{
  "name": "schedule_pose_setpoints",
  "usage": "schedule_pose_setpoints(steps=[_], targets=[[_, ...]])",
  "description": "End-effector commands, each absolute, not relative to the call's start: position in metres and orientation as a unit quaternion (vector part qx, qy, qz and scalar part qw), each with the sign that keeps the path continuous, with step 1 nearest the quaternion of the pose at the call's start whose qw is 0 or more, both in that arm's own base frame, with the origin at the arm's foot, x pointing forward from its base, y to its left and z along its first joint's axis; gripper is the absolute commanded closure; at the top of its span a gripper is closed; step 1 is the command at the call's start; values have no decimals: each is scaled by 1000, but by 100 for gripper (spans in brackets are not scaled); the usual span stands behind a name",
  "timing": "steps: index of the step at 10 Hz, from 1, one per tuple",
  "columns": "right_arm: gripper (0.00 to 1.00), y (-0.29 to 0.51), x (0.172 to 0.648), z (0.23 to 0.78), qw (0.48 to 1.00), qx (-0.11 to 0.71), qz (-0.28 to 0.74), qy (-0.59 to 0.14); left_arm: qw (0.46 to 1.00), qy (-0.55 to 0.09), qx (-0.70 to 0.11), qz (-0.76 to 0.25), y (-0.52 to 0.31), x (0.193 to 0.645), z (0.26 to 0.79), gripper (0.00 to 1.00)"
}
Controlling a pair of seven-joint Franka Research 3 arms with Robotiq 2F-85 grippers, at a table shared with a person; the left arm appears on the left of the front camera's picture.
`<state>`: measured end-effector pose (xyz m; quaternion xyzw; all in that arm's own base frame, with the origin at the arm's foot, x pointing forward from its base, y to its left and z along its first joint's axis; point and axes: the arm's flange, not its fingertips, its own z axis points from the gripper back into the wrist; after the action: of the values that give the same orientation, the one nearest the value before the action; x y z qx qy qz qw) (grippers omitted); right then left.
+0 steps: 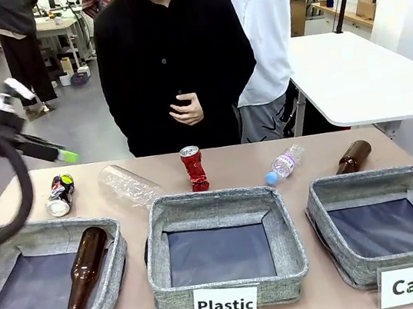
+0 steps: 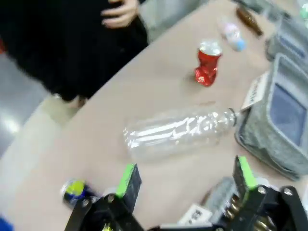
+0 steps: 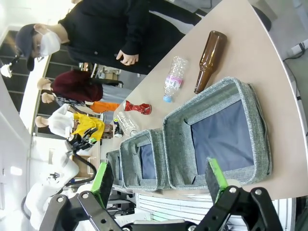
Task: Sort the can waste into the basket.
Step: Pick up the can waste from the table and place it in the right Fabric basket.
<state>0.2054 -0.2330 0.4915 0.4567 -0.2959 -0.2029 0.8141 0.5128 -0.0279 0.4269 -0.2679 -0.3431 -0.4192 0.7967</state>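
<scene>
A: In the front view, where are the cans?
B: The dark can (image 1: pixel 60 195) lies on its side at the left of the table (image 1: pixel 234 159), just behind the Bottle basket (image 1: pixel 47 234). Its silver end faces us, so its long way runs from near to far. The red can (image 1: pixel 194 169) stands up in the middle, behind the Plastic basket (image 1: pixel 217 197).
A: And the Can basket?
B: The Can basket (image 1: pixel 381 177) sits way over at the right. No can is in it yet.
A: Which hand is closer?
B: The left gripper (image 1: pixel 65 153) hangs in the air just above the dark can. I think it goes for that one first.
A: What about the left wrist view?
B: It is blurry. The left gripper's fingers are spread wide with nothing between them. The dark can peeks out low down, just outside one finger, not between the two. So I think the hand must slide sideways before it goes down. A clear bottle (image 2: pixel 178 132) lies across, straight ahead. The red can is far past it.
A: And the right wrist view?
B: The right gripper (image 3: pixel 159 180) is spread wide too and grips nothing. The Can basket is close in front of it. The red can is well apart from it, farther along the table. I can just pick out the dark can there, beyond the red one.
</scene>
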Motion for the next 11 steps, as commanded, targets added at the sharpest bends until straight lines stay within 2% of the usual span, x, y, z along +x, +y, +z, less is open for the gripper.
schedule_pose_setpoints(steps=[1,2,3,7,8,9,10,11], targets=[[0,-235,206,492,809,462,-193,-308,743,-363,-311,-468,-39,532,395,0],[0,-235,206,492,809,462,-193,-308,782,-319,-299,-445,-52,536,397,0],[0,-235,206,492,809,462,-193,-308,774,-344,-282,-450,-46,524,405,0],[0,-235,206,492,809,462,-193,-308,772,-342,-285,-453,-49,531,398,0],[0,-235,206,492,809,462,-193,-308,718,-332,-334,-512,-66,552,391,0],[0,-235,206,492,809,462,-193,-308,682,-356,-353,-532,-81,567,388,0],[0,-235,206,492,809,462,-193,-308,655,-363,-375,-547,-97,579,378,0],[0,-235,206,492,809,462,-193,-308,657,-364,-366,-549,-111,588,366,0]])
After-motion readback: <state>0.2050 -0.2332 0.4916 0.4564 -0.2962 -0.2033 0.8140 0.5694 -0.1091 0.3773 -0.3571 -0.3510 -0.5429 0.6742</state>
